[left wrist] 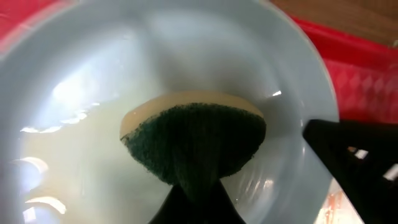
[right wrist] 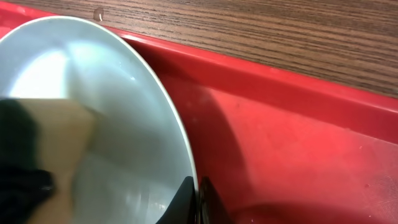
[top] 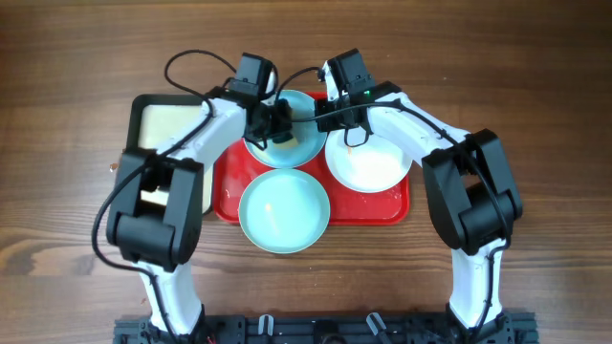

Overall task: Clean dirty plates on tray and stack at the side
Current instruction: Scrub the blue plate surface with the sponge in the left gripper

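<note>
The red tray [top: 387, 204] holds three plates. A pale-blue plate [top: 298, 149] is at the back, another pale-blue plate [top: 284, 212] at the front, and a white plate [top: 371, 164] at the right. My left gripper [top: 276, 122] is shut on a green-and-yellow sponge [left wrist: 193, 140] pressed into the back blue plate's bowl [left wrist: 81, 74]. My right gripper [top: 320, 115] is shut on that plate's right rim. In the right wrist view its fingers [right wrist: 198, 198] pinch the rim of the plate [right wrist: 118, 93], with the sponge [right wrist: 53, 140] at the left and the tray floor [right wrist: 286, 143] beside it.
A smaller black-rimmed tray with a cream inside [top: 164, 122] lies left of the red tray, partly under my left arm. Bare wooden table [top: 535, 86] surrounds both trays. My right gripper's black body [left wrist: 351, 165] shows at the plate's edge in the left wrist view.
</note>
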Tool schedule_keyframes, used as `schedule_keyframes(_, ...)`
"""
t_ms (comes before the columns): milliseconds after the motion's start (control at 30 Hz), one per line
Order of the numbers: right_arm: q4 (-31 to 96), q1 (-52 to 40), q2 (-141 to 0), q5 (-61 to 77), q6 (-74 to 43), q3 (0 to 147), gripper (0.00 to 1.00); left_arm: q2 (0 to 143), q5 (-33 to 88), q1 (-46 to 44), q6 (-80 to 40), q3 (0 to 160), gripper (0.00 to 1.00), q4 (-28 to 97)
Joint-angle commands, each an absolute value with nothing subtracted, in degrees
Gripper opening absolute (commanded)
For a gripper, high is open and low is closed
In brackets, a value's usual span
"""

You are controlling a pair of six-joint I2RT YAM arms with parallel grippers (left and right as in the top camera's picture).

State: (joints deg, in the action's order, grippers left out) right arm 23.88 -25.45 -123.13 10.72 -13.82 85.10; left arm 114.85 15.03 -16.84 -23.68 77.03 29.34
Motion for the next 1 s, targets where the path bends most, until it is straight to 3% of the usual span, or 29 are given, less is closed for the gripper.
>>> schedule_keyframes(0, 23.49, -25.91, -124.31, 11.64, -13.96, 84.95, 0.04, 106.61, 11.62, -15.57, -24.47, 79.11, 0.04, 30.81)
schedule_keyframes(233, 23.51, -25.91, -124.31, 11.64, -13.96, 84.95, 0.04, 104.66, 4.78, -15.64, -24.45, 78.43, 0.04, 36.97)
schedule_keyframes(967, 23.51, -25.91, -124.31, 11.75, -13.98, 84.95, 0.04, 118.04, 3.36, -16.69, -25.89, 75.96, 0.04, 32.51)
